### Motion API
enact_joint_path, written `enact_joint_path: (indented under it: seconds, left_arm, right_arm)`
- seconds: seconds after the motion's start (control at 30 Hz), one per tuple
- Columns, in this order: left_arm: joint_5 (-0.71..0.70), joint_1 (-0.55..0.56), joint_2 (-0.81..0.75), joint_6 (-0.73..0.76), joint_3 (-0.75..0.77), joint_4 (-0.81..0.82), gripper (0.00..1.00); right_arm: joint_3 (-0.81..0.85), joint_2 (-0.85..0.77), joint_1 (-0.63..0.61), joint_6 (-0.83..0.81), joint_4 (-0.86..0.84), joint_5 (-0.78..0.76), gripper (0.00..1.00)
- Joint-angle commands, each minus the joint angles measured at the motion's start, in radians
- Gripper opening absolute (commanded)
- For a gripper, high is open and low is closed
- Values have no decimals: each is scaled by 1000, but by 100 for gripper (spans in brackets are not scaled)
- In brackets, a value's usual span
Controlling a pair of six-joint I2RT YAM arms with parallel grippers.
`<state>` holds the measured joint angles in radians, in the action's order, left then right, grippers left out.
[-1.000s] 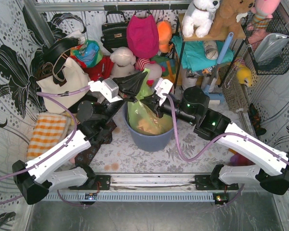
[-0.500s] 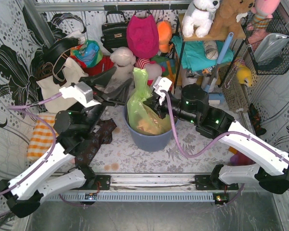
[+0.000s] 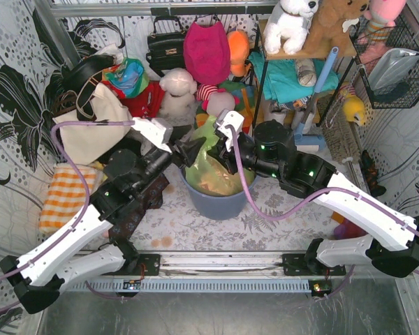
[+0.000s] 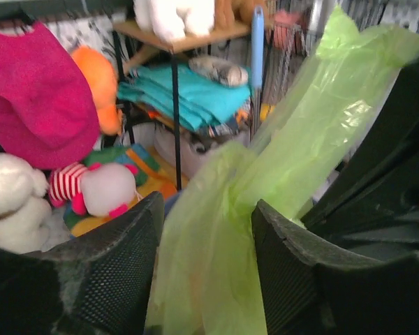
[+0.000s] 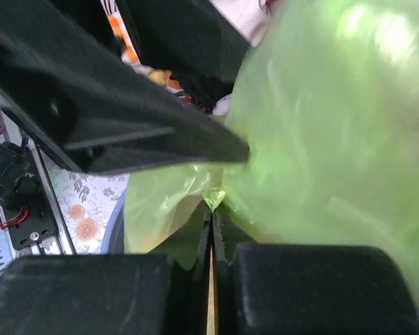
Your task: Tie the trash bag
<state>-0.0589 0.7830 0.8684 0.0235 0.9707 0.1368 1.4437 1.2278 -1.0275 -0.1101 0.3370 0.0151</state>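
Regrasp is under way on your left arm. The trash bag (image 3: pixel 211 171) is sitting in the blue-grey bin (image 3: pixel 220 206) at the centre of the overhead frame, on the desk (image 3: pixel 188 227). Tan paper is showing through its film, and its top is bunching toward the upper middle of the frame.

A second ago your left gripper (image 3: pixel 187 150) was pressed shut at the bag's mouth. Half a second ago it was standing just to the left of the bag with its jaws apart, and one flap was standing free and upright. Now it is coming back in. Its wrist view is showing both fingers (image 4: pixel 119 265) spread, with a band of green film running up between them and not yet pinched.

Your right gripper (image 5: pixel 213 213) is staying pressed together, and its wrist view is showing a thin fold of green film nipped between the tips.

Judgement: you are giving up one hold and taking a fresh one on the loose flap, so the tie is only part way along. No knot is showing in any view. Before the left gripper closes, the film needs to be lying fully between its fingers. Thin crinkly plastic is liable to slide out, and the right-hand pinch is looking slight.
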Motion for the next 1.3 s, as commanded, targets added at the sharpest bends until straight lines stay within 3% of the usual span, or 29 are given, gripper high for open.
enact_joint_path:
  seconds: [0.0,0.1,0.3,0.6,0.7,0.8,1.03,1.27]
  left_arm:
    - [46,-11,17,-16,18,-67,59]
    - [52,-15,-4,-20,1,-81,58]
    - [63,-19,-93,-30,-36,-83,70]
    - [73,-19,-92,-24,-32,-122,69]
    - [98,-19,-70,-27,-29,-133,63]
    - [109,-20,-56,-24,-25,-146,49]
    - [126,-21,-44,-26,-16,-158,2]
    - [152,-21,-49,-33,0,-155,0]
  right_arm:
    - [31,1,-9,44,6,-29,0]
    - [27,-1,-9,59,7,-36,0]
    - [21,-1,-12,81,3,-48,0]
    - [27,-5,-16,126,23,-51,0]
    - [30,-8,-19,144,39,-53,0]
    - [30,-9,-20,176,48,-48,0]
    - [5,-6,-23,268,23,-55,0]
    - [-89,-13,-32,373,-111,-141,0]
